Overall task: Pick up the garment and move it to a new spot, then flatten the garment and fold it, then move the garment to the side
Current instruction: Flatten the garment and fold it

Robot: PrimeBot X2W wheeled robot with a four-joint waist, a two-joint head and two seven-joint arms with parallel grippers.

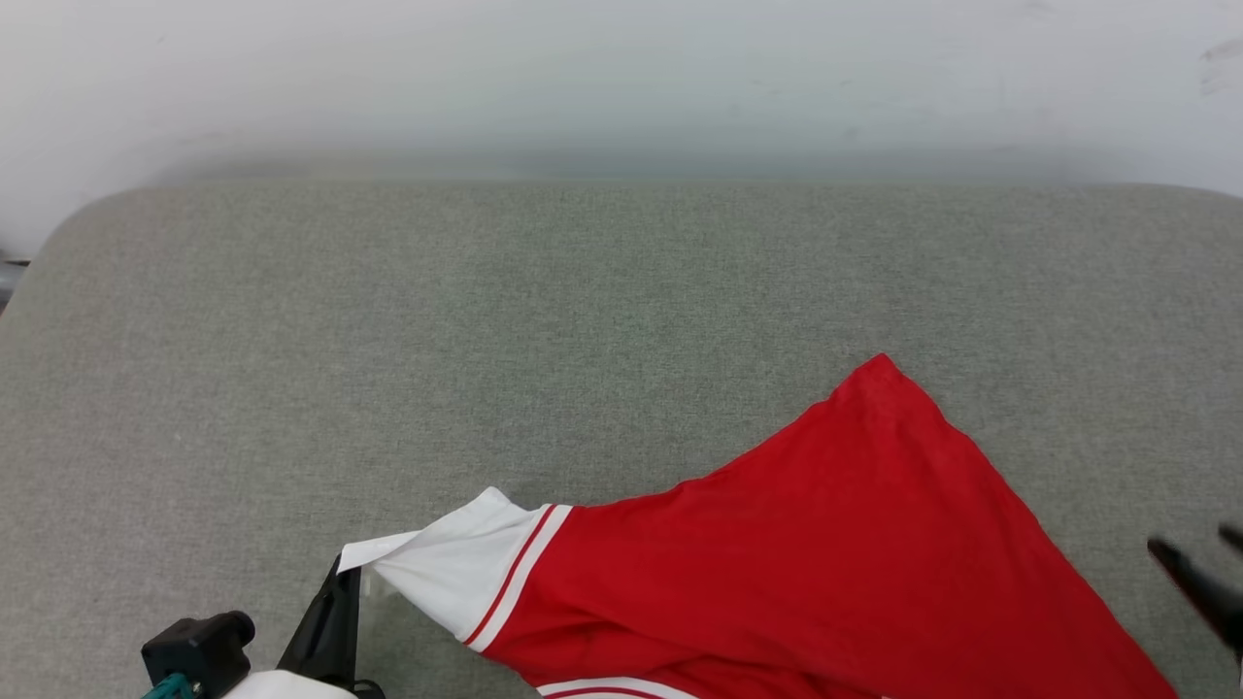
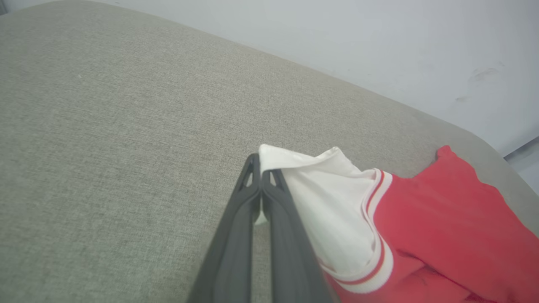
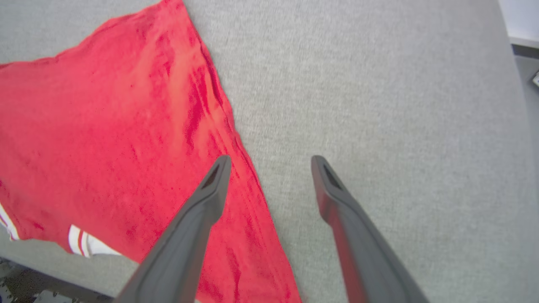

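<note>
The red jersey-style garment (image 1: 835,544) with white short sleeves lies on the grey woven-fabric surface (image 1: 583,320). It sits at the near edge, somewhat to the robot's right of the middle. One red corner points away toward the pale wall (image 1: 621,78), and the near part runs out of the head view. The red panel looks mostly spread out, with soft ripples along its right edge.

The left gripper (image 2: 259,168) has its jaws pressed together on the tip of a white sleeve (image 2: 332,198). The sleeve is drawn out toward the robot's left and lifted a little into a loose peak. The right gripper (image 3: 270,164) hangs over the garment's right edge with its jaws spread wide and nothing between them. One finger is above the red cloth and the other above bare surface. Neither fingertip touches the fabric.

The cloth looks light, thin and thoroughly limp. It will sag, crease and trail wherever it isn't supported, and a pull at one point will drag the rest across the rough weave rather than lift it cleanly. It isn't fragile, though a smooth knit can slide out of a shallow pinch.

The striped sleeve trim (image 2: 381,189), hem and shoulder seams are thicker, so they are the best places to grip. Taking two well-separated points, such as a sleeve or shoulder on one side and the hem edge on the other, should keep it taut for flattening.
</note>
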